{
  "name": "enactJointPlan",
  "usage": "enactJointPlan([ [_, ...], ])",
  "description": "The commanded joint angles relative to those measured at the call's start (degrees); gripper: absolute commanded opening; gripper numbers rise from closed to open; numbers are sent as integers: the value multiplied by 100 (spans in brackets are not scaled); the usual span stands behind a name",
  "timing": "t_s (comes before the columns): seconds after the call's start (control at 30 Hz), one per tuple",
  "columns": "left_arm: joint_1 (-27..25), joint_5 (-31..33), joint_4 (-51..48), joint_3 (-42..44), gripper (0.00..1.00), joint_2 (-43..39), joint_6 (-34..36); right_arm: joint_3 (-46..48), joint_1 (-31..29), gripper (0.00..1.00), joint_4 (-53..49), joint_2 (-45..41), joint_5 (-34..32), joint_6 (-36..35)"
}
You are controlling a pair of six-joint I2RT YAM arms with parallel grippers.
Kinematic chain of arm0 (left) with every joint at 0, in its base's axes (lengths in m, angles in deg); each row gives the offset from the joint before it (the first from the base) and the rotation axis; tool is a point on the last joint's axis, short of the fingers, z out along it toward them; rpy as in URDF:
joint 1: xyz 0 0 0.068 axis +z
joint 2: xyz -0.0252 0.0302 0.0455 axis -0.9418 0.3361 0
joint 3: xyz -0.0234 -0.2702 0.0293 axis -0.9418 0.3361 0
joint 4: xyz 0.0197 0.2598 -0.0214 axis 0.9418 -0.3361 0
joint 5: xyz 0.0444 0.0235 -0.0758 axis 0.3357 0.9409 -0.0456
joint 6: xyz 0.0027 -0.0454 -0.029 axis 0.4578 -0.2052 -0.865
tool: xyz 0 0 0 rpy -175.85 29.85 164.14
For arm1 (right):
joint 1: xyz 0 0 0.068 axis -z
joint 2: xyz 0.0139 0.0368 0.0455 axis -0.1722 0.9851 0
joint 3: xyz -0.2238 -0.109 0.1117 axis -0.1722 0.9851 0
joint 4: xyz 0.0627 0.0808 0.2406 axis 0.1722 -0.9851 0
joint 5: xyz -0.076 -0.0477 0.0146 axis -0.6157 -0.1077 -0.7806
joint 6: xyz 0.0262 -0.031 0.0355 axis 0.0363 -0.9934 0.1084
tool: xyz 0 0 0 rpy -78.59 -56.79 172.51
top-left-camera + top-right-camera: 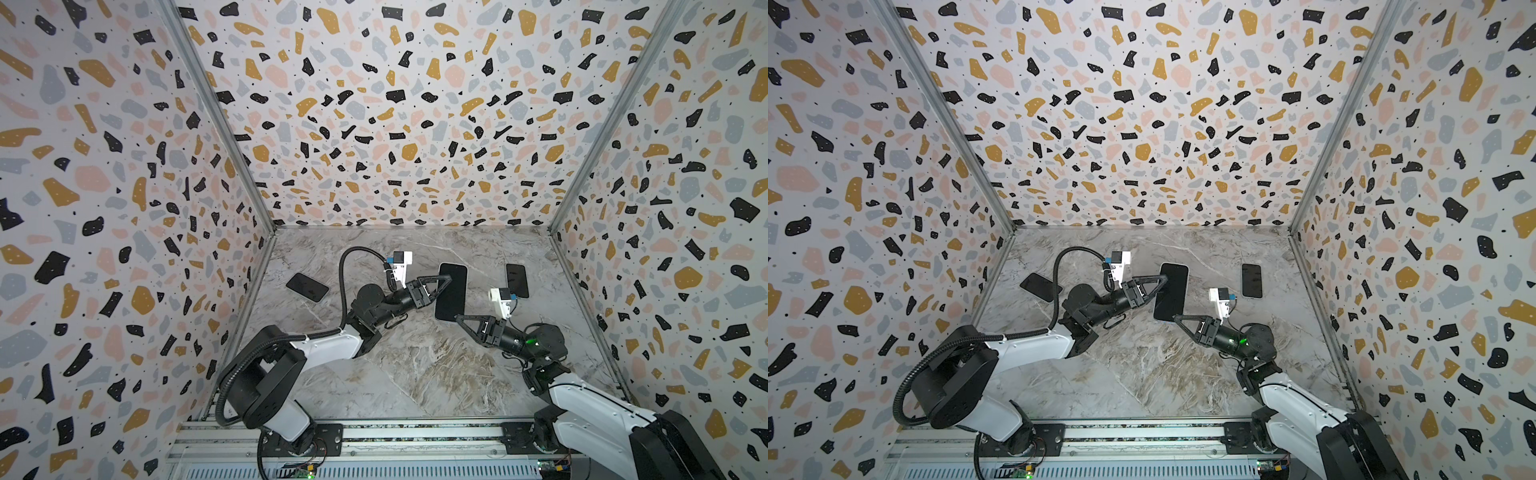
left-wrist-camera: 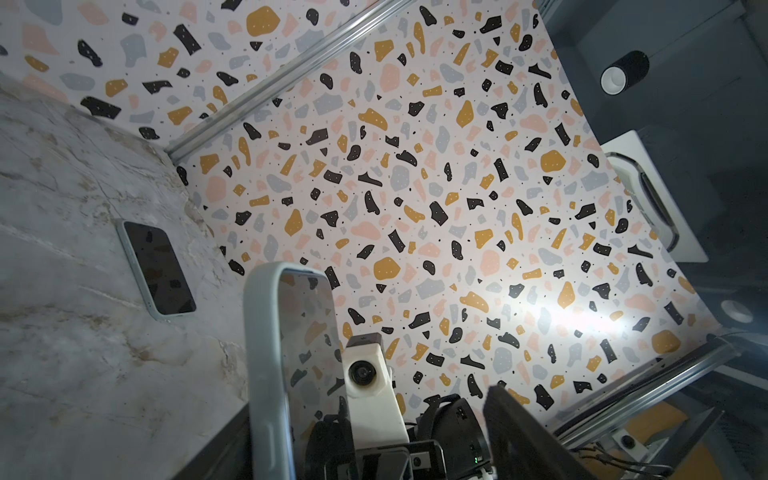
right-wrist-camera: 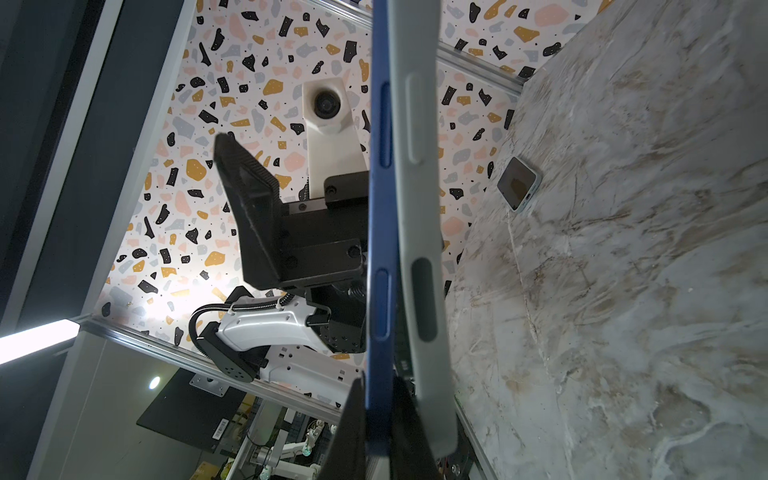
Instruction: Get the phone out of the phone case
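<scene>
The walls (image 1: pixel 395 104) are off-white terrazzo, strewn with black, mustard, pale pink and grey-blue blotches and fine black specks. The tabletop (image 1: pixel 415 365) is grey marble veined in white and tan-brown. At the middle of both top views the phone (image 1: pixel 451 295) shows a glossy black screen. In the right wrist view its edge is deep blue, beside the pale grey-green phone case (image 3: pixel 419 208). A second phone (image 1: pixel 307 286) at frame left and a third phone (image 1: pixel 517 280) at frame right are black-faced with pale rims. The left arm (image 1: pixel 328 345) and right arm (image 1: pixel 590 399) are white shells over black joints.
</scene>
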Motion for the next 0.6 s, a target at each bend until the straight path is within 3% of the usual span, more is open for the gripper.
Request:
enactJointPlan([
  [0.0, 5, 203, 156, 146, 97, -294, 199, -59, 36, 0, 322, -193, -137, 39],
  [0.33, 23, 1353, -662, 1226, 100, -1771, 1420, -332, 189, 0, 454, -152, -182, 270],
  [0.57, -197, 1454, -288, 2135, 99, -2473, 1917, -529, 186, 0, 619, -27, -208, 431],
])
